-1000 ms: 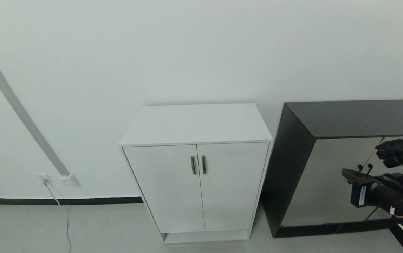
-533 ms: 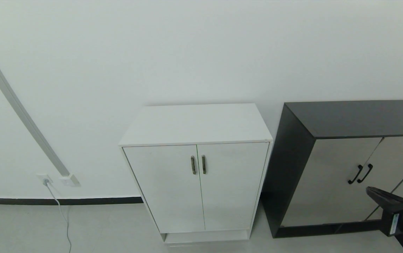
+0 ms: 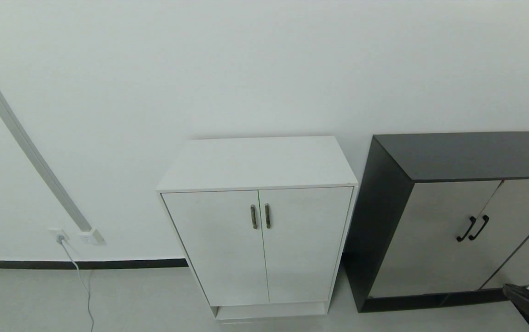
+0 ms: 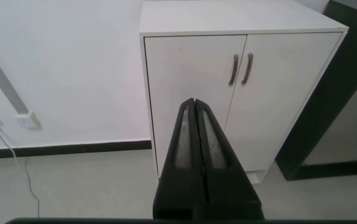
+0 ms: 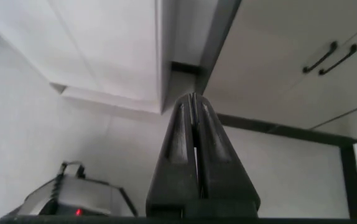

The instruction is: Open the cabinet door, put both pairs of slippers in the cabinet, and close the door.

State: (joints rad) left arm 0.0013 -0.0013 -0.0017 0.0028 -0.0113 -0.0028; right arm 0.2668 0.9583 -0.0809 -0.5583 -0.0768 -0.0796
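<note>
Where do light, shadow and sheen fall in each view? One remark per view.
Head view: soft, even light; the grey doors of the dark cabinet carry a dull sheen. Left wrist view: flat light on the white cabinet, the left gripper dark before it. Right wrist view: the gap between the cabinets lies in shadow.

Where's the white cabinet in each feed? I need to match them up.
Head view: cabinet in the middle, against the wall, doors shut.
Left wrist view: seen front-on beyond the left tool, both handles showing.
Right wrist view: its lower corner and base, beyond the right tool.
Shared landmark: the dark cabinet standing beside it, on the robot's right.
</note>
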